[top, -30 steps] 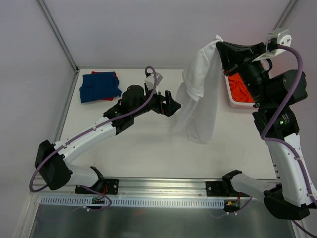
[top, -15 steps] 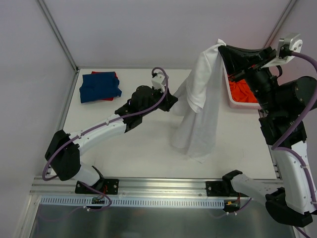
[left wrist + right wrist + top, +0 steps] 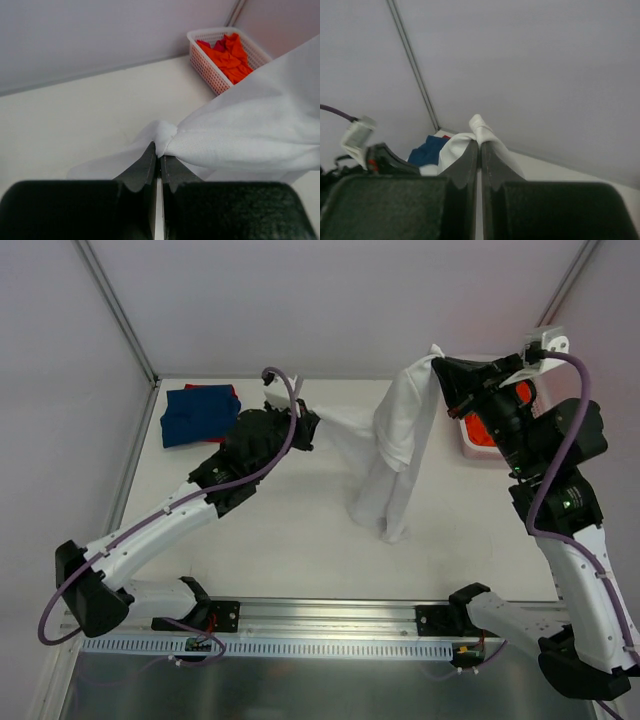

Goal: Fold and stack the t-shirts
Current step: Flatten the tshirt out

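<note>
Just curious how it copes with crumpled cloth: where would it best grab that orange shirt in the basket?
Probably a raised fold on top of the orange shirt, coming straight down from above: it lies crumpled inside the basket, whose lattice walls block any sideways approach.

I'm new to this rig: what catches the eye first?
A white t-shirt hangs at centre, stretched between the left pincer and the raised right pincer, both shut on it. A folded dark blue t-shirt lies at the far left corner; an orange t-shirt sits in the basket at far right.
</note>
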